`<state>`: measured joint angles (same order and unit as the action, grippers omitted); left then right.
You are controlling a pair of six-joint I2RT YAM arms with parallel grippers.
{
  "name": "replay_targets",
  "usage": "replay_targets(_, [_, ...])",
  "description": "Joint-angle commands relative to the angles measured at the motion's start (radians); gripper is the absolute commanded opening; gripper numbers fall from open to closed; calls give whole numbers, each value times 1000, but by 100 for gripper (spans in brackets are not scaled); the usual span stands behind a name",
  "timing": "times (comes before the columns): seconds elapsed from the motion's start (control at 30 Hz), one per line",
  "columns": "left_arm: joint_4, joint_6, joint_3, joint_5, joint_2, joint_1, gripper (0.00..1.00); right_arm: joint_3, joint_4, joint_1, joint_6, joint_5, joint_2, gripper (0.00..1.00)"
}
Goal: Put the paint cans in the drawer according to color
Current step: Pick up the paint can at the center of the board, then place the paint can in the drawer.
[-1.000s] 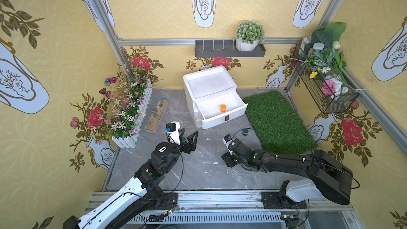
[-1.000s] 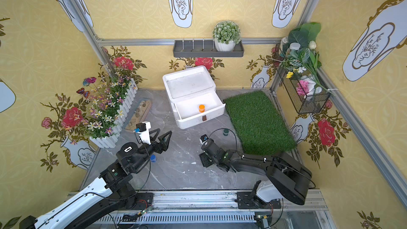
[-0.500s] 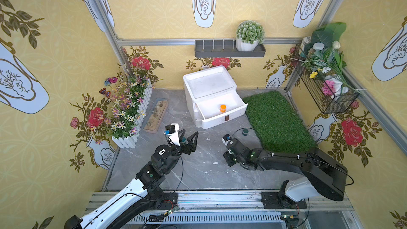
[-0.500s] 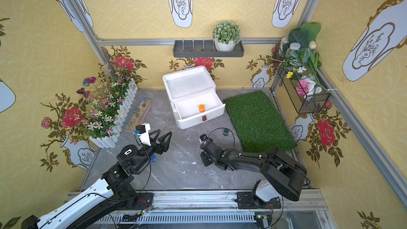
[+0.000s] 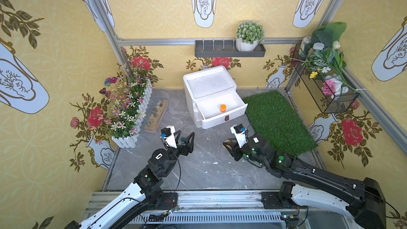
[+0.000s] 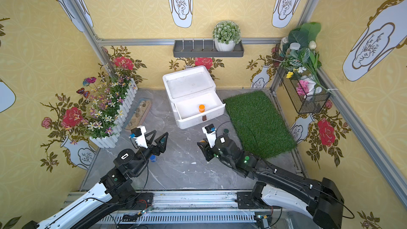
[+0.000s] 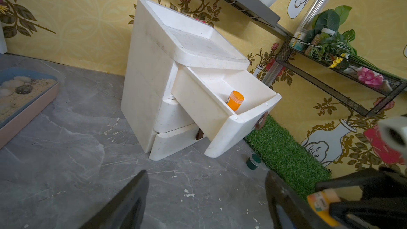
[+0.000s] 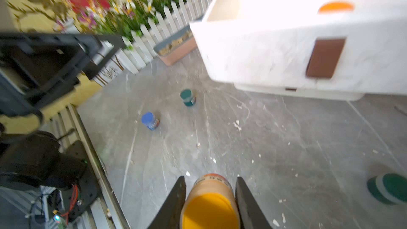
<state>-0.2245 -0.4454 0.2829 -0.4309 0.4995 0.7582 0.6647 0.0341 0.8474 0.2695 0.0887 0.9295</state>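
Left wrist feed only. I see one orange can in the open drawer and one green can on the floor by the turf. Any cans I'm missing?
Observer: A blue can stands on the floor beside the left arm.
Operator: Second green one?
Observer: Yes, a second green can on the floor; in a top view it shows between the fingers of the open left gripper.
Operator: Orange blur at my frame edge?
Observer: Another orange can; the right gripper is shut on it, a finger on each side.

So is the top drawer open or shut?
Open: the top drawer is pulled out from the white cabinet, one orange paint can upright inside.
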Motion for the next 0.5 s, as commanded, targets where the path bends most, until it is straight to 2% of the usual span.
replay_targets(0.0, [-57, 21, -6, -31, 2, -2, 86, 57, 23, -65, -53, -80, -26, 30])
replay_targets(0.1, [-63, 24, -6, -45, 18, -2, 89, 124, 13, -163, -73, -160, -13, 31])
replay_targets(0.2, [-61, 25, 3, -67, 56, -3, 99, 195, 4, -243, -91, -234, 57, 31])
replay_targets(0.3, [-52, 25, 12, -88, 96, -8, 100, 263, -6, -300, -104, -295, 145, 31])
replay_targets(0.47, [-54, 27, 10, -95, 112, -13, 100, 381, -15, -332, -132, -344, 284, 31])
